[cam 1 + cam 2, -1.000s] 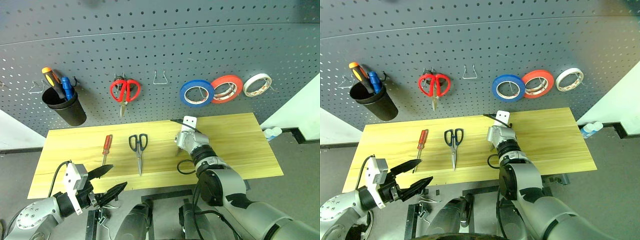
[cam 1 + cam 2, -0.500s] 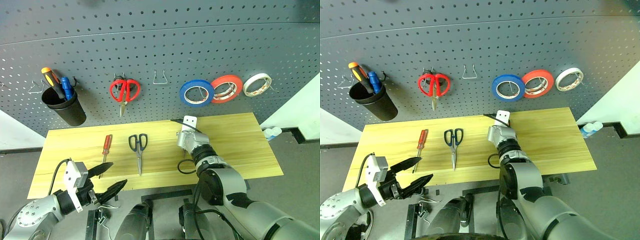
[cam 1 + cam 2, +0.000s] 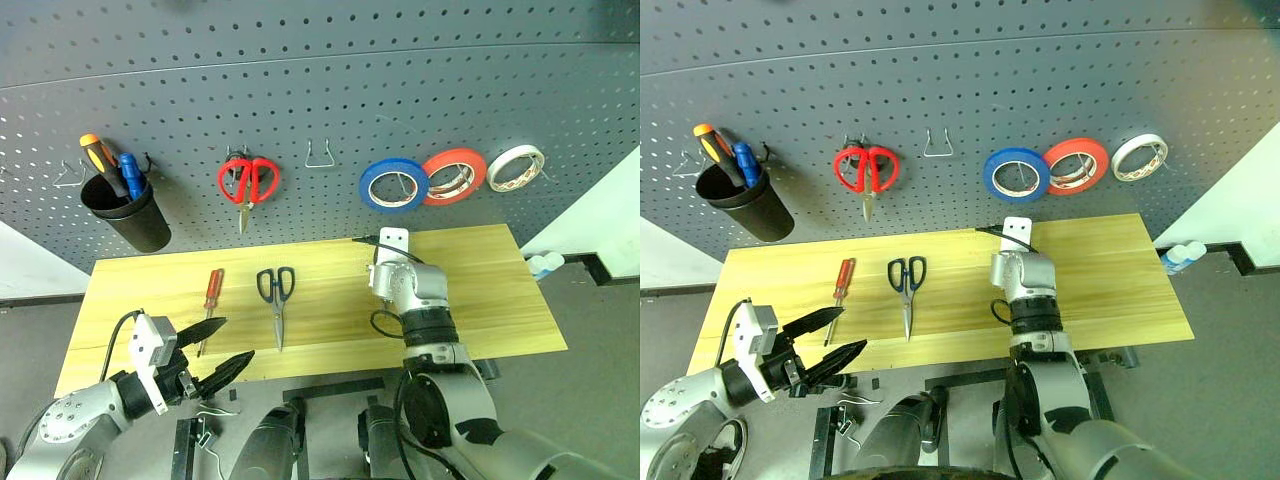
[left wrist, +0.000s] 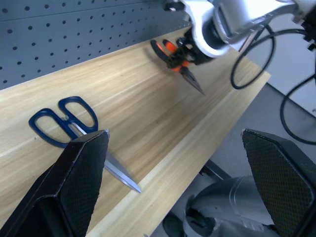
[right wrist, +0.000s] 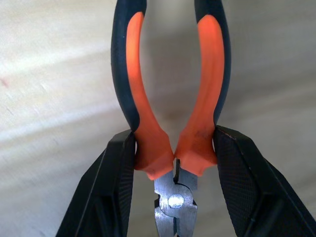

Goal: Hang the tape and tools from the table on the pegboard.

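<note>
Orange and black pliers sit in my right gripper, whose two black fingers squeeze the handles near the joint. From my left wrist camera I see the pliers lifted off the table, nose pointing down at the wood. My right arm is over the middle of the table, in front of the pegboard.

My left gripper hangs at the near left edge of the table. Its fingers are spread wide with nothing between them.

On the table the red screwdriver lies on the left side. Just to its right lie the dark scissors, handles toward the board, blades toward me. The two do not touch.

On the pegboard the blue tape hangs on a hook, right of the middle. Next to it is a red tape, a bit overlapping it, and then a white tape. Red scissors hang left of the middle, with a bare hook beside them. A black cup hangs far left with an orange screwdriver and a blue screwdriver in it
</note>
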`<control>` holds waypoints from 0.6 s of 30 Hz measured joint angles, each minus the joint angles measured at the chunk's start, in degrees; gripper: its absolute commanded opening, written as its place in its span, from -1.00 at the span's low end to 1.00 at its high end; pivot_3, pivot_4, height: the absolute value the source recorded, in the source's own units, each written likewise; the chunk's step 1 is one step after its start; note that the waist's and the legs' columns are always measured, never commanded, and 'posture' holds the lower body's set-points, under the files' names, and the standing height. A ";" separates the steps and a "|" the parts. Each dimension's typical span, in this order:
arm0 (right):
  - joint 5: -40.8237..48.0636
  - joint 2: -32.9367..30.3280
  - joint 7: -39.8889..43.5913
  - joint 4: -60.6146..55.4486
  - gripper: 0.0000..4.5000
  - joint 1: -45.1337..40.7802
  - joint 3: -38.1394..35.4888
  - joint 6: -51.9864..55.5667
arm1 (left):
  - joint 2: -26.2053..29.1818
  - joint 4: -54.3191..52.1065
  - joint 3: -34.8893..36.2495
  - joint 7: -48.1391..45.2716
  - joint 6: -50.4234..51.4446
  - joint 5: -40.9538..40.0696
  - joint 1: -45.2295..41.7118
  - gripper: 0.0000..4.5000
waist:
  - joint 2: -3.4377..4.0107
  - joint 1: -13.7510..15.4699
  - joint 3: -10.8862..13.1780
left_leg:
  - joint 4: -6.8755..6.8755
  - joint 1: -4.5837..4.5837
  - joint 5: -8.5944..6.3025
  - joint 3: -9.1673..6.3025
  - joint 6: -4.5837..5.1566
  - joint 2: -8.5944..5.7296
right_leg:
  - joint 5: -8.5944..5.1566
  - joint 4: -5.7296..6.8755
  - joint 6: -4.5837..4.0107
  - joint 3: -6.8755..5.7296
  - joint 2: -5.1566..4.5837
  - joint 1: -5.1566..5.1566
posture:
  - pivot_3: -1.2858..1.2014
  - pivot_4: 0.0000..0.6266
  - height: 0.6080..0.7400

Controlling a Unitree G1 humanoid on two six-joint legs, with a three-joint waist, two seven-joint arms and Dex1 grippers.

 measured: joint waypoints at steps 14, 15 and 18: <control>-1.21 -6.78 15.41 -24.59 -0.09 19.52 14.80 7.05 | 0.06 4.31 -0.52 -1.60 -0.39 1.01 -4.22 1.00 | -0.07 0.31 -0.05 | 0.08 -0.01 -0.02 -0.01 0.03 -0.01 | 0.01 0.02 0.02 -0.03 0.00 -0.22 | 0.08 -0.38 1.00; -1.21 -7.72 16.95 -26.51 -0.09 21.06 15.39 5.83 | 0.06 4.60 -0.60 -1.64 -0.49 1.13 -4.37 1.00 | -0.09 0.28 -0.06 | 0.07 -0.01 -0.02 -0.01 0.03 0.00 | 0.01 0.02 0.02 -0.03 0.00 -0.21 | 0.08 -0.39 1.00; -0.91 -9.58 21.46 -30.77 -0.09 24.90 17.51 1.60 | 0.07 5.10 -1.08 -1.90 -0.82 1.49 -5.64 1.00 | -0.10 0.17 -0.07 | 0.07 -0.01 -0.01 0.00 0.02 0.00 | 0.01 0.02 0.03 -0.03 0.00 -0.21 | 0.08 -0.42 1.00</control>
